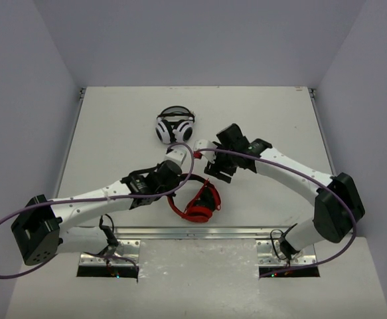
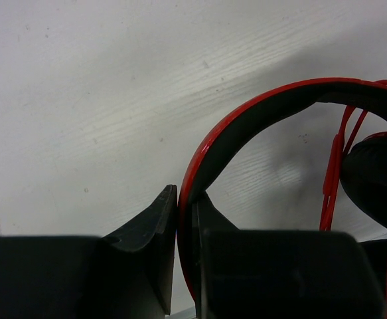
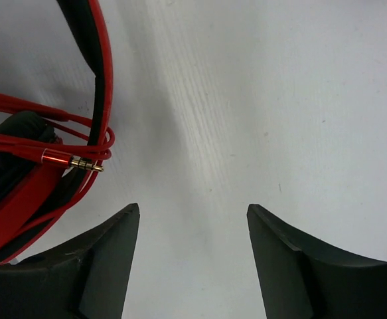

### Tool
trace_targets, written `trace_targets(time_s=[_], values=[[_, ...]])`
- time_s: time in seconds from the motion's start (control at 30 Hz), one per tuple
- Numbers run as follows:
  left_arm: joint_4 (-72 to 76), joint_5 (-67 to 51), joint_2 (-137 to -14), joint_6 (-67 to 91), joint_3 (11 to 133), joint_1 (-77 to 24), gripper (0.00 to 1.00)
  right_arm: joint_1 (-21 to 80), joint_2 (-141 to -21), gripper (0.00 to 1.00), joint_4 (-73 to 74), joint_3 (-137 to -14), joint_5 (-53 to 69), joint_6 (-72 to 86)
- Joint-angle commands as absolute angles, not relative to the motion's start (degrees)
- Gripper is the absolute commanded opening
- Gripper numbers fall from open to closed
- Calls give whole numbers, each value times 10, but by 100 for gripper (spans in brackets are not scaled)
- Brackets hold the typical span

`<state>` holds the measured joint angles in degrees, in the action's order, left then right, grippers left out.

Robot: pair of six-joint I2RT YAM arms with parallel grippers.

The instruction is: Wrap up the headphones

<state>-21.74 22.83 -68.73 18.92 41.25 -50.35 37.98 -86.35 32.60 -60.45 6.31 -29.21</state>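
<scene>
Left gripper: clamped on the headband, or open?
Shut. In the left wrist view the left gripper pinches the headband of the headphones between its fingers, with no gap showing.

Top external: sat high above and behind both arm bases, looking down and forward over the whole white wood-grain table (image 1: 273, 119) from far off.
Left wrist: rode just behind the left gripper (image 2: 183, 199), very close, aimed low across the tabletop at the red over-ear headphones with black-lined headband (image 2: 239, 119).
Right wrist: rode behind the right gripper (image 3: 193, 212), close, facing steeply down at the table.
Shared: all three caught the headphones. The right wrist view held them only at its left edge, with the gold-tipped red cable plug (image 3: 74, 161).
</scene>
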Motion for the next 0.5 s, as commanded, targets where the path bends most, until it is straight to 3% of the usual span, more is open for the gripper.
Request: trace_targets(time_s=[0.0,0.13,0.23,0.33,0.47], values=[[-161,218,-671,195,435,-497,1,362,-819,67,280,-608,33,-240],[-147,217,-666,196,435,-486,0,315,-789,69,278,-613,49,-169],[-130,202,-667,196,437,-469,0,279,-764,78,276,-607,13,-87],[-120,197,-680,200,446,-447,0,258,-724,99,279,-601,-34,19],[-90,156,-706,156,460,-434,0,257,-658,99,284,-576,-3,80]])
